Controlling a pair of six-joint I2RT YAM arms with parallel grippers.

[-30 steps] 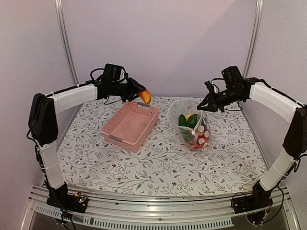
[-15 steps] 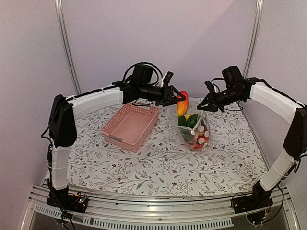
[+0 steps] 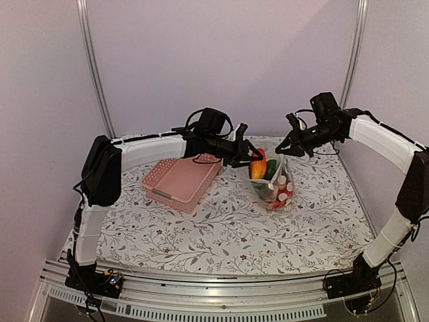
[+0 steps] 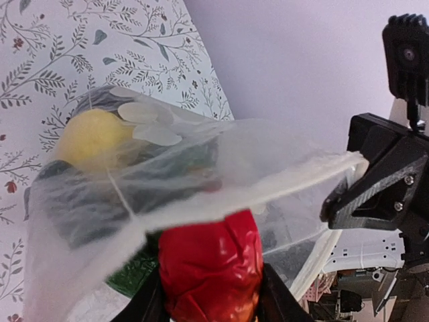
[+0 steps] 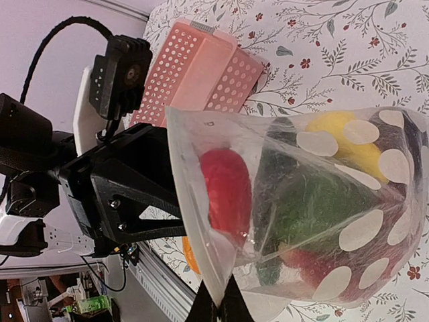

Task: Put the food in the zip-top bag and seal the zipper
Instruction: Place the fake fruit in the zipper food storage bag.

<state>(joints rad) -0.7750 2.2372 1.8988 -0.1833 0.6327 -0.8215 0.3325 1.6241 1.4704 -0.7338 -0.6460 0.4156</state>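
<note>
At centre frame of the overhead view, my left gripper point(image 3: 253, 159) pinches the orange-red piece point(image 3: 259, 164) at the open mouth of the zip-top bag point(image 3: 273, 182). Just right of it, my right gripper point(image 3: 289, 149) is clamped on the bag's upper rim and holds it up, while the bag's bottom rests on the floral table point(image 3: 201, 235).

From the left wrist, the piece fills the bottom of the frame between my fingers point(image 4: 271, 298), and the bag's clear film drapes across above it. A yellow pepper point(image 4: 90, 134) shows through the film at the left.

From the right wrist, the pale zipper point(image 5: 190, 201) runs down the bag's left edge, unsealed. The piece shows just inside that edge, with green cucumbers point(image 5: 315, 208) at mid-bag. The pink basket point(image 3: 181, 178) sits left of the bag, under my left arm.
</note>
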